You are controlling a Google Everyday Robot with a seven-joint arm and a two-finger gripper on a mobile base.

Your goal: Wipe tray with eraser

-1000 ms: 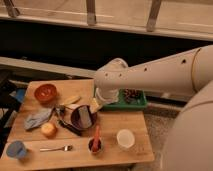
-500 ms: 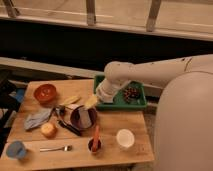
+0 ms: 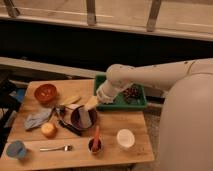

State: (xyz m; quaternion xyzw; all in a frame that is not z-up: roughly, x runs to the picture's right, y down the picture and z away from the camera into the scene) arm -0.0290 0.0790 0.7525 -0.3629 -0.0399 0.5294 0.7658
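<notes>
Above purple bowl (image 3: 76,120), white arm (image 3: 150,75) reaches from right, wrist bent down; tool (image 3: 91,103) spread, empty. Inside bowl sits eraser (image 3: 85,119). Beside it, green tray (image 3: 125,103) holds dark cluster (image 3: 132,93).

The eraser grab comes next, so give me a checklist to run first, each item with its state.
1. State of pincer: open, ok; it hovers over the table, just above the far rim of the purple bowl, beside the tray.
2. Place of eraser: ok, leaning inside the purple bowl.
3. Nothing held by pincer: ok.
4. Floor of tray bare for wiping: not ok, dark objects lie in its right half.
5. Left part of tray under the arm: cannot tell.
</notes>
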